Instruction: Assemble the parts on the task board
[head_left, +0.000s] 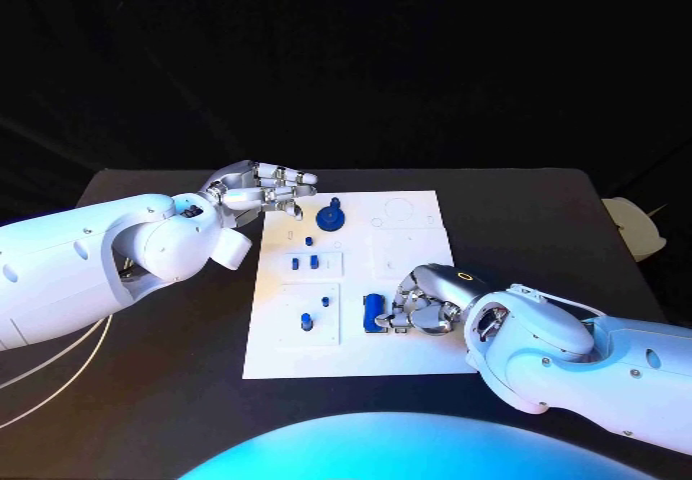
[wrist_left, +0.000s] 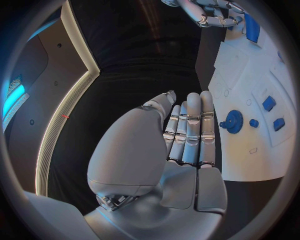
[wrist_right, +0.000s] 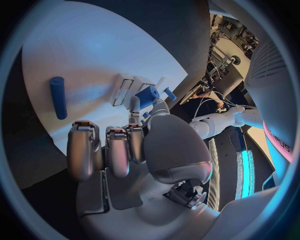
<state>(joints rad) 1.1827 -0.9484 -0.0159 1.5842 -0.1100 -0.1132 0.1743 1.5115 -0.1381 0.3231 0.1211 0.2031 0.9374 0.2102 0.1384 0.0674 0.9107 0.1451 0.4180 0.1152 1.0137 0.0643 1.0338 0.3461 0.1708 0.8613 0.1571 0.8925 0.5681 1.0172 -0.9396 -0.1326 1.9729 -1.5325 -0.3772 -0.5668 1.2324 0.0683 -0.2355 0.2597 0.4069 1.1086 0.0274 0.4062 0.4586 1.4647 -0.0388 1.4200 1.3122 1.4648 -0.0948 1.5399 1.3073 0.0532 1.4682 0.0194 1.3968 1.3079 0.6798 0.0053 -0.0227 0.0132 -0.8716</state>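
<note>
Right hand (head_left: 408, 312): fingers curled, held above board, holding nothing clear
Left hand (head_left: 264, 190): open, empty
Task board (head_left: 411, 360): one, white
Gear (head_left: 332, 216): one, blue, round

Dim room, blue cast — wrist views bent w/ fisheye.

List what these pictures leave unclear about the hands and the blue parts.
- Head view: the right hand is next to the blue cylinder; contact cannot be told.
- Right wrist view: a small blue part sits partly behind a fingertip; a grip is unclear.
- Head view: the small parts on the task board are too small to show fine detail.
</note>
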